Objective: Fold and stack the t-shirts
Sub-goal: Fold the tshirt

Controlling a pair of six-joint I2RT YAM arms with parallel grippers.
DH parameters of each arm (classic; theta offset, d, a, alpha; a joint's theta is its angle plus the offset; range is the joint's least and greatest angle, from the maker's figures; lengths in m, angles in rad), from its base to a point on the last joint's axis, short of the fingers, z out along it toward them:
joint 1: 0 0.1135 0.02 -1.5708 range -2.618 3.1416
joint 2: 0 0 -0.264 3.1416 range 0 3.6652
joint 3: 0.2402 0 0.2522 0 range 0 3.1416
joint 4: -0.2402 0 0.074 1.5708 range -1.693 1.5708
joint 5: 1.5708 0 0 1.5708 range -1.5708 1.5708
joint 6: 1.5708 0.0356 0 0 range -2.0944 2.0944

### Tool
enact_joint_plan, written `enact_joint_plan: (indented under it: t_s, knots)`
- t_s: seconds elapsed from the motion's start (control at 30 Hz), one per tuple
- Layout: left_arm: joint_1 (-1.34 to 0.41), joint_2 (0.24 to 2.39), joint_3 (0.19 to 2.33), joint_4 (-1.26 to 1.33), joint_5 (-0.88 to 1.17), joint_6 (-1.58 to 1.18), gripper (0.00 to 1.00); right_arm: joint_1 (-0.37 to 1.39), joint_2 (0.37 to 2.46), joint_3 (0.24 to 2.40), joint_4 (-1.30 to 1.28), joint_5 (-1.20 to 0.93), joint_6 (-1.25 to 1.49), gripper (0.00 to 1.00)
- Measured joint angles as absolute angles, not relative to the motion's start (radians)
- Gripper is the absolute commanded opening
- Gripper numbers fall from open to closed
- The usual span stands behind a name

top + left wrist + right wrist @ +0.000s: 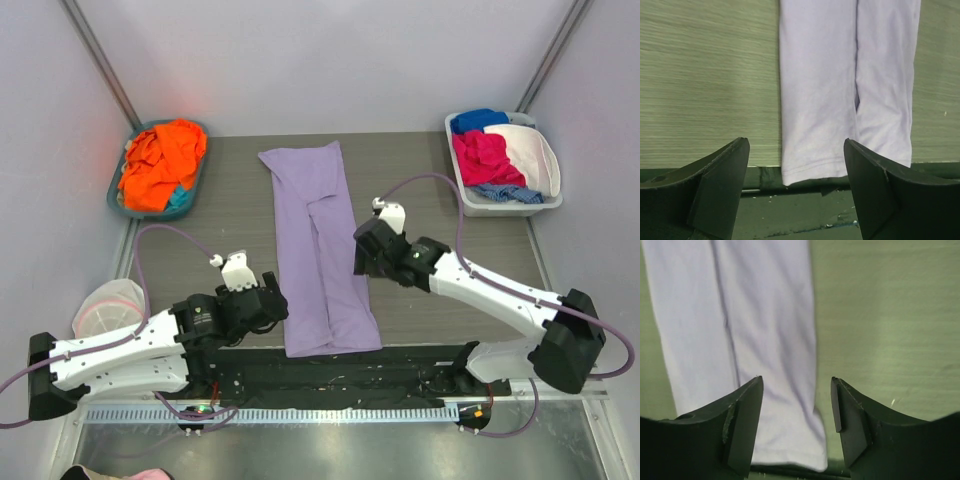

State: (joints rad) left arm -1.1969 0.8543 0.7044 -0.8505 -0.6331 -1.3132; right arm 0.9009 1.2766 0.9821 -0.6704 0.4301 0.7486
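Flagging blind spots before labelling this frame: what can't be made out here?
Teal shirt, top view: mostly buried under the orange shirts.
Lavender shirt, both wrist views: far end cut off by the top edge.
Right basket, top view: piled cloth too small to tell garment types.
White pouch, top view: partly covered by the left arm.

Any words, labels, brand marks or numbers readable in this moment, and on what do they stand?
None can be read.
The lavender t-shirt is plain in all three views.
The orange t-shirt, its teal basket and the white basket show no legible marks.
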Motion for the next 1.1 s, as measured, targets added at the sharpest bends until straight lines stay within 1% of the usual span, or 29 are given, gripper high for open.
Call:
enact_joint_plan:
  t_s: [0.13, 0.23, 0.3, 0.47, 0.8, 0.9, 1.1]
  knots:
    - [-1.196, 0.840, 0.737, -0.915, -0.684, -1.309, 0.82, 0.721, 1.388, 1.057, -0.610, 0.395, 0.651, 0.64]
    - [-1.196, 0.810, 0.739, -0.953, -0.702, -1.313, 0.81, 0.604, 1.577, 1.202, -0.572, 0.368, 0.566, 0.64]
    - [-1.196, 0.785, 0.737, -0.970, -0.704, -1.329, 0.80, 0.561, 1.699, 1.309, -0.546, 0.348, 0.514, 0.64]
    - [-1.196, 0.717, 0.714, -0.993, -0.699, -1.362, 0.79, 0.479, 2.008, 1.642, -0.495, 0.254, 0.412, 0.64]
    - [-1.196, 0.669, 0.696, -1.060, -0.699, -1.407, 0.78, 0.381, 2.414, 2.136, -0.521, 0.078, 0.317, 0.64]
    - [-1.196, 0.660, 0.696, -1.069, -0.699, -1.414, 0.78, 0.365, 2.471, 2.189, -0.535, 0.031, 0.304, 0.64]
    - [-1.196, 0.651, 0.681, -1.079, -0.698, -1.432, 0.78, 0.364, 2.510, 2.203, -0.554, -0.041, 0.285, 0.64]
